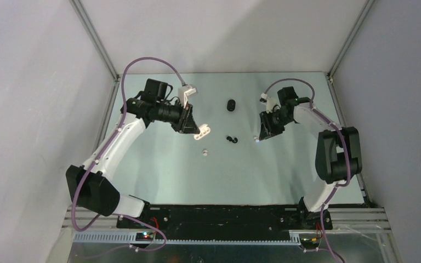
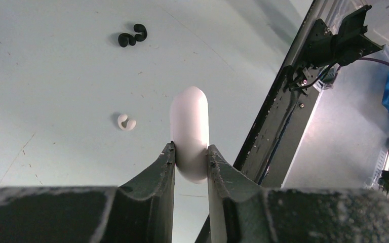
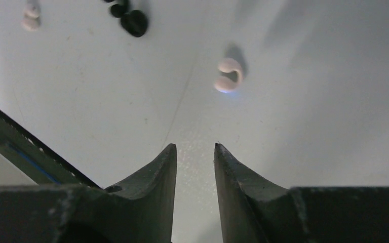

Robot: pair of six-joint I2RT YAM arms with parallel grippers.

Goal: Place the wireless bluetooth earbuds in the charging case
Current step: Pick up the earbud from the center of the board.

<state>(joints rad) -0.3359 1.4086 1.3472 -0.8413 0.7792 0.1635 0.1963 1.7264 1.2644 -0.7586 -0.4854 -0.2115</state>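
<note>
Pinching a white case (image 2: 189, 116) edge-on between its fingers, the left hand (image 2: 190, 152) hangs above the table (image 2: 55, 76). The case's rounded end sticks out past the fingertips. On the table beyond it lie one white bud (image 2: 126, 122) and, farther off, two black buds (image 2: 132, 35) touching each other. The right hand (image 3: 194, 152) holds nothing, its fingers parted by a narrow gap. It points down at the table, with a second white bud (image 3: 228, 74) just ahead of it. A black case (image 1: 231, 104) sits alone past the black buds. It looks closed, though it is too small from above to be sure.
</note>
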